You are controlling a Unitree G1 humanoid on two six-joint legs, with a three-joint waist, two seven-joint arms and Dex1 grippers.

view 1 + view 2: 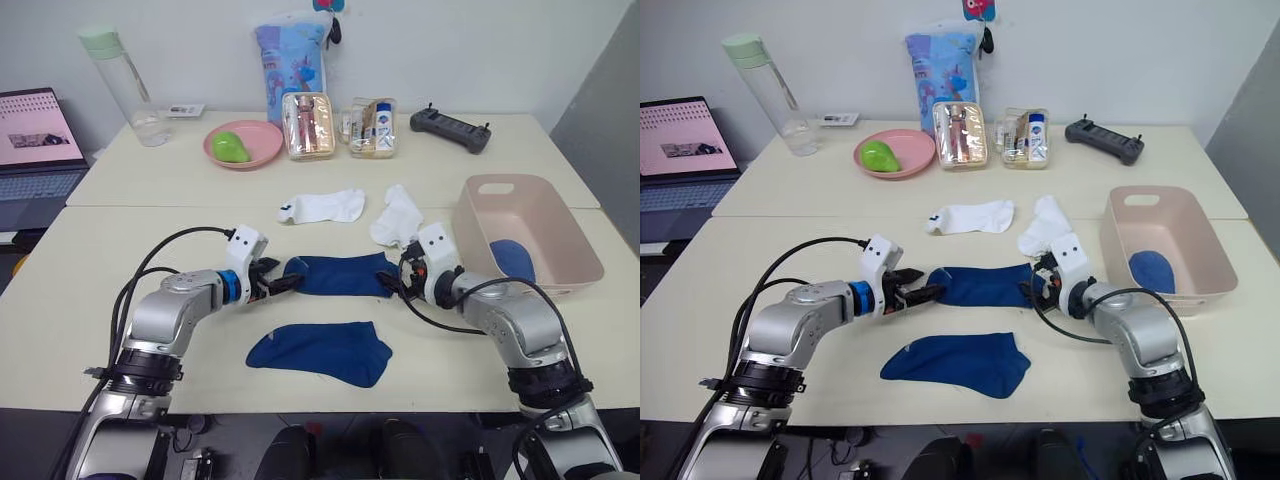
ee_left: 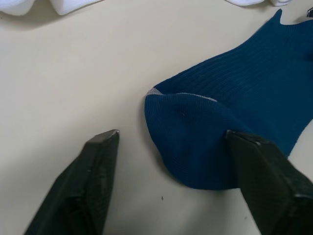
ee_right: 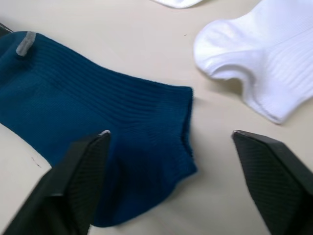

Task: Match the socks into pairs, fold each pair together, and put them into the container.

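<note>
On the near table, a blue sock (image 1: 340,274) is laid flat between both grippers. The left gripper (image 2: 171,147) is spread wide around its toe; the right gripper (image 3: 171,142) is spread wide over its cuff. A folded blue sock (image 1: 512,260) is seen inside the pink container (image 1: 570,245).

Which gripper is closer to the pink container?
Right. The right gripper sits at the blue sock's end beside the pink container; the left gripper is at the sock's far end.
</note>
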